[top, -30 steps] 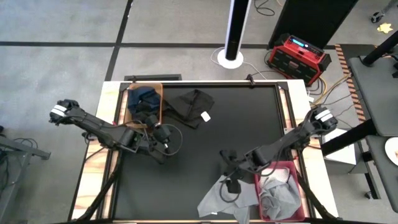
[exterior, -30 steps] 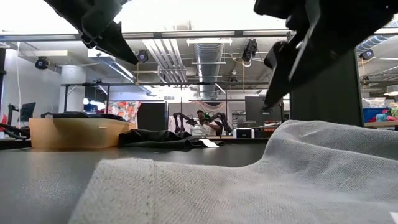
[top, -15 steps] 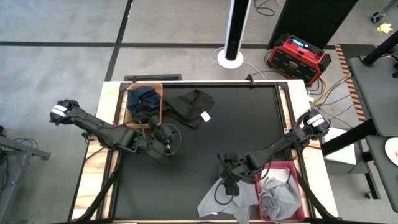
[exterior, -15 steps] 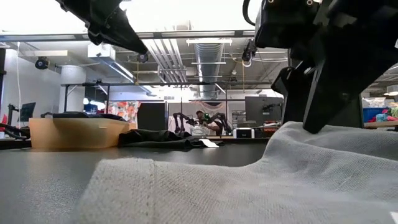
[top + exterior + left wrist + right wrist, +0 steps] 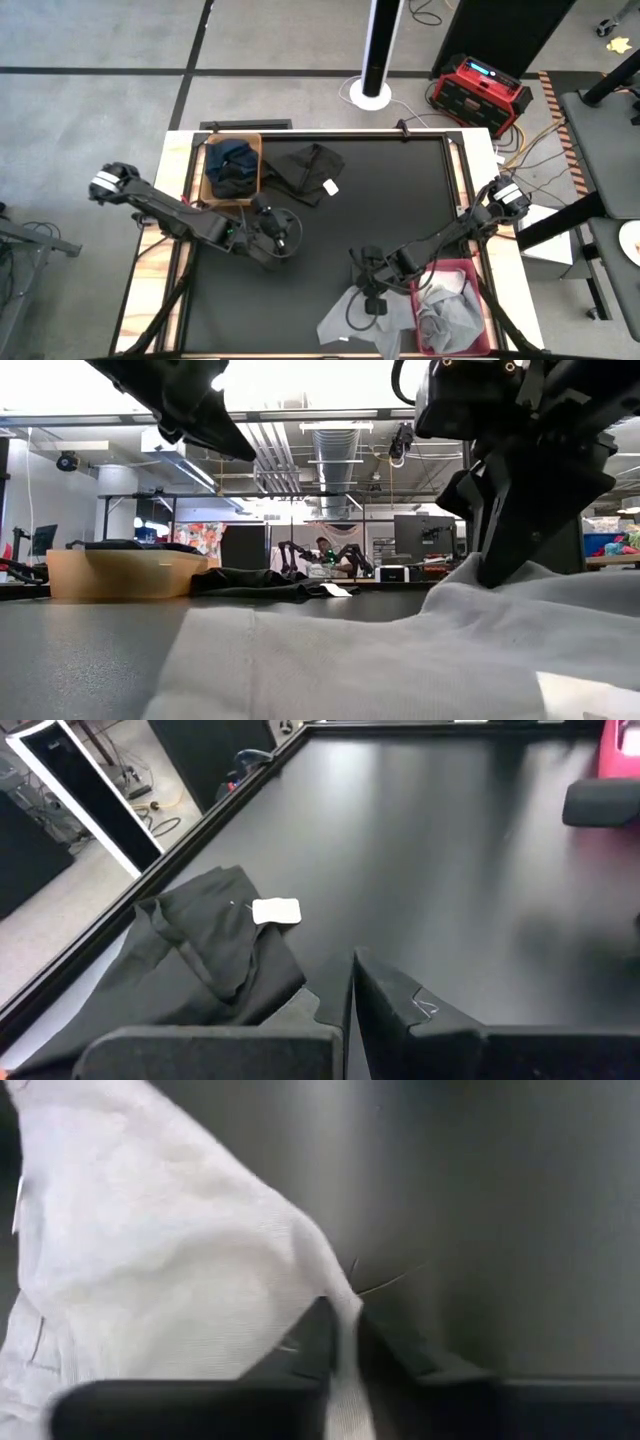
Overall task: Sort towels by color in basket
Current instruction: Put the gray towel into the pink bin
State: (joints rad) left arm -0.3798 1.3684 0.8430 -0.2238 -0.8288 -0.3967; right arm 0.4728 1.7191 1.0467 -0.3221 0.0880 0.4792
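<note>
Roughly halfway through the sort, judging by how things lie. Tan basket (image 5: 232, 168) at upper left of the high view already holding a navy towel (image 5: 232, 155) plus something darker. Red basket (image 5: 455, 318) at lower right with a grey towel (image 5: 447, 318) bunched inside. Still out on the bench (image 5: 390, 195): a black towel (image 5: 312, 170) with a white tag (image 5: 330, 187) just right of the tan basket, and a light grey towel (image 5: 355, 312) at the bottom centre, next to the red basket.

Right pincer (image 5: 340, 1342) down on that light grey towel, fingers pinched nearly closed on a raised fold of the cloth, per the right wrist view. Probably headed for the red basket, going by colour.

Left pincer (image 5: 350, 982) over the bench left of centre, nearly closed, nothing in it, black towel just ahead of it. Looks like the next pick.
</note>
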